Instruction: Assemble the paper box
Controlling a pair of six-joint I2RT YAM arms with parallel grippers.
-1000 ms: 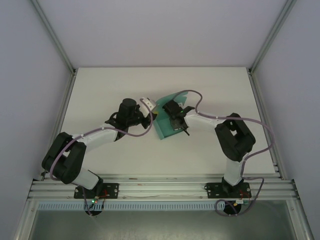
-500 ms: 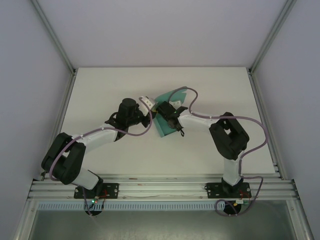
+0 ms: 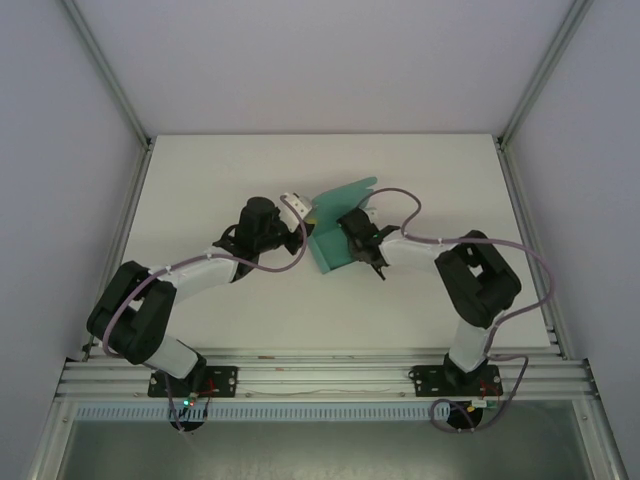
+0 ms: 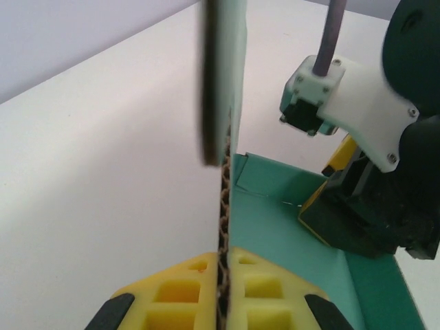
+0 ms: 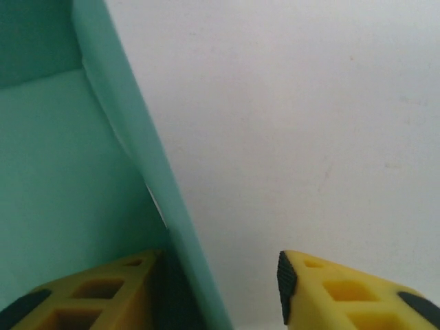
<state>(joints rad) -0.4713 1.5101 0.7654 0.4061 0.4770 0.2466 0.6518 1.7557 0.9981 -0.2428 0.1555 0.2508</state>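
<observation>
1. Paper box point(image 3: 333, 250): half folded, on the middle of the table point(image 3: 220, 170), base flat, one tall flap standing at its far side.
2. Left gripper point(image 4: 223, 271): shut tight on an upright wall at the left of the box, card edge pinched between the yellow pads point(image 4: 172, 295).
3. Right gripper point(image 5: 216, 268): jaws about half wide, astride a low side wall of the box, one finger inside the box, one outside, nothing squeezed.
4. Risk of a slide: with only one wall pinched, any push on the low wall likely to turn or drag the box around that pinch.
5. Risk of a crease: thin card; closing at a slant, or pulling against the pinched wall, probably bending it off the fold line or tearing a corner.
6. Risk of a missed grip: low wall off centre, just beside the inner finger, so possibly pushed aside instead of caught.
7. Risk of spring-back: no locked tab visible on the raised walls; likely to fall open once let go.
8. Risk of a bump: both grippers very near each other at the box, little room for a turn.
</observation>
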